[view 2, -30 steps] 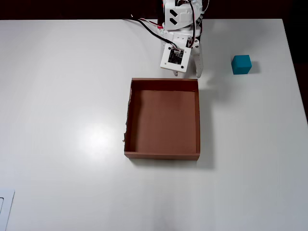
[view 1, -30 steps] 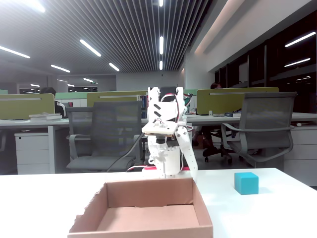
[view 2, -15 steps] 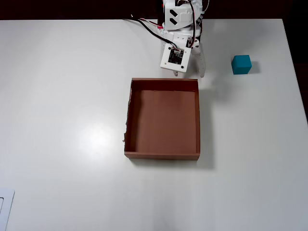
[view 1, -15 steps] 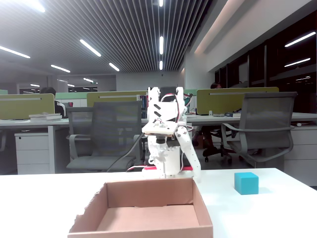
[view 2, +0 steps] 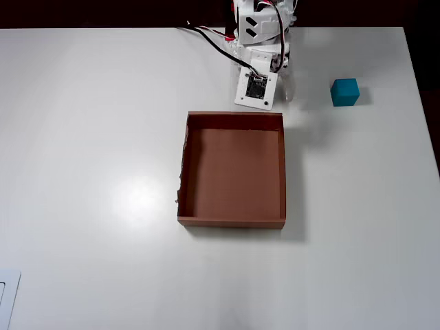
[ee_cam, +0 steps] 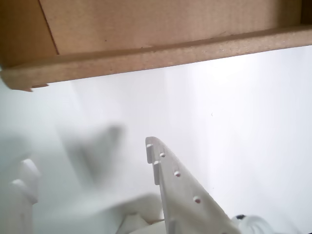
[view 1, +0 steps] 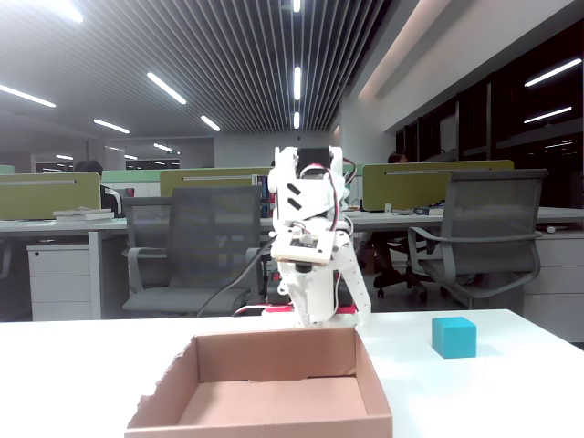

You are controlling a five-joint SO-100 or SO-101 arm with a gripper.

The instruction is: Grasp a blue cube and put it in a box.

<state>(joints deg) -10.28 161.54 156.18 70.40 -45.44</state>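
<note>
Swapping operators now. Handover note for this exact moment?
Pincer: empty, nothing between the fingers; it is part open. It hangs over bare table just outside the box's near wall.
Blue cube: untouched on the table, to the right of the arm in the overhead view, apart from the box.
Box: empty.
Done: nothing yet.
Left: reach the cube, grasp it, carry it over, drop it in the box.

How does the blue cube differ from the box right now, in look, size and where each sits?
The blue cube is teal, solid and small; the box is brown cardboard, open-topped, shallow and far larger. In the overhead view the cube sits right of the arm, while the box lies just below it. The cube's edges are clean; the box's left wall is ragged. Both rest on the white table, untouched.
</note>
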